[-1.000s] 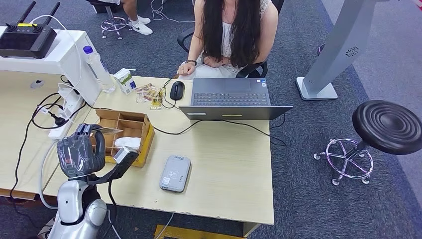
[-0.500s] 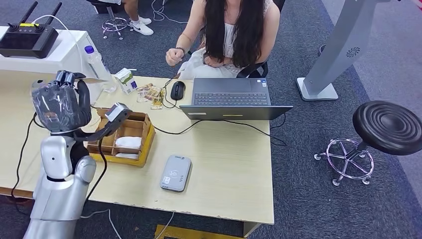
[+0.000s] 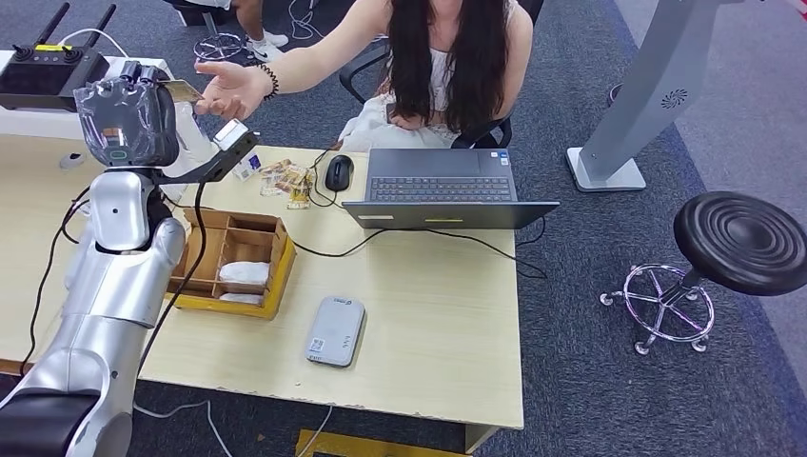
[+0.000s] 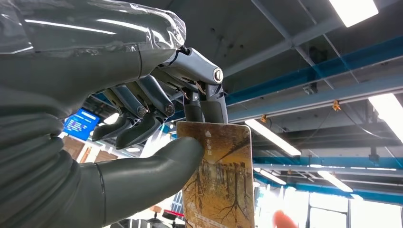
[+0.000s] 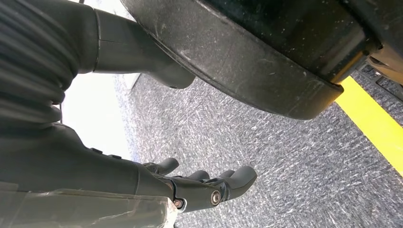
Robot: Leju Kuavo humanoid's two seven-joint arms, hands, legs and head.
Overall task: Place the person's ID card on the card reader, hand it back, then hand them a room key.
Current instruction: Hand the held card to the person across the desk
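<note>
Tan room key [image 4: 218, 175] pinched between thumb and fingers of left robot hand [image 3: 124, 119], long axis pointing away from the palm | person's open palm [image 3: 226, 90] just beyond the card's free end | right robot hand [image 5: 199, 187] empty, fingers loosely apart, hanging low.

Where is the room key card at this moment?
In the head view the room key card is at the upper left, pinched in the left robot hand, raised above the table and just short of the person's open hand.
</note>
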